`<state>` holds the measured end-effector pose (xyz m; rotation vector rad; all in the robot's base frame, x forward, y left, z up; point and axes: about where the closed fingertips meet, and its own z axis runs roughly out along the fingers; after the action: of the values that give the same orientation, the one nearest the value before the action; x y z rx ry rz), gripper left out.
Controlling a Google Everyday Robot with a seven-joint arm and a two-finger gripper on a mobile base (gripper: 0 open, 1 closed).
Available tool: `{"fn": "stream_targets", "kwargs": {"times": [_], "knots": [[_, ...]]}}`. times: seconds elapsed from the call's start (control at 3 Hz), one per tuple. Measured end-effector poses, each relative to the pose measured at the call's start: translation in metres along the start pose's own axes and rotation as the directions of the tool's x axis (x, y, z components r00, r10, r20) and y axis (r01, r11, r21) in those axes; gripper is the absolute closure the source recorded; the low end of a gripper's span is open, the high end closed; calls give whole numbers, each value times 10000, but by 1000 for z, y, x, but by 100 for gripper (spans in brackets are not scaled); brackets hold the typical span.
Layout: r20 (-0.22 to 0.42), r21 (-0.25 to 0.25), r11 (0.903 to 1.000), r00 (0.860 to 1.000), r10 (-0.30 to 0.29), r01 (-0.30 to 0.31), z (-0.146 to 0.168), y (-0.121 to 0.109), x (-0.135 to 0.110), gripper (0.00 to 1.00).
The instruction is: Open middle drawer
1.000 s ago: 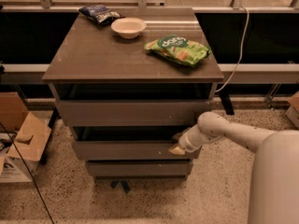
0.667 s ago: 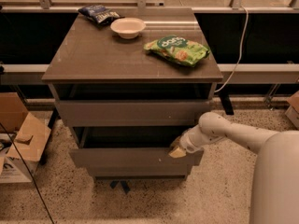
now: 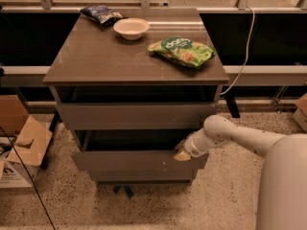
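- The middle drawer (image 3: 129,160) of the grey-brown cabinet (image 3: 96,61) stands partly open, with a dark gap showing behind its flat front.
- The gripper (image 3: 183,154) sits at the right end of that front's top edge (how wide it is set I cannot tell).
- On the cabinet top lie a white bowl (image 3: 131,28), a green chip bag (image 3: 181,51) and a dark snack bag (image 3: 100,13).
- A cardboard box (image 3: 21,145) stands on the floor, left of the cabinet.

middle drawer (image 3: 129,160) | grey-brown flat front | partly out | hand (image 3: 183,154) at right top edge, seemingly touching
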<state>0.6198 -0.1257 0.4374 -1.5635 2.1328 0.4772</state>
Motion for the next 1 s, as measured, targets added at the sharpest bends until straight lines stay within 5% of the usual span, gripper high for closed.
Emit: {"fn": "stream_targets", "kwargs": {"times": [1.0], "knots": [[0, -30, 10000, 10000, -4, 4, 0, 1, -1, 4]]}}
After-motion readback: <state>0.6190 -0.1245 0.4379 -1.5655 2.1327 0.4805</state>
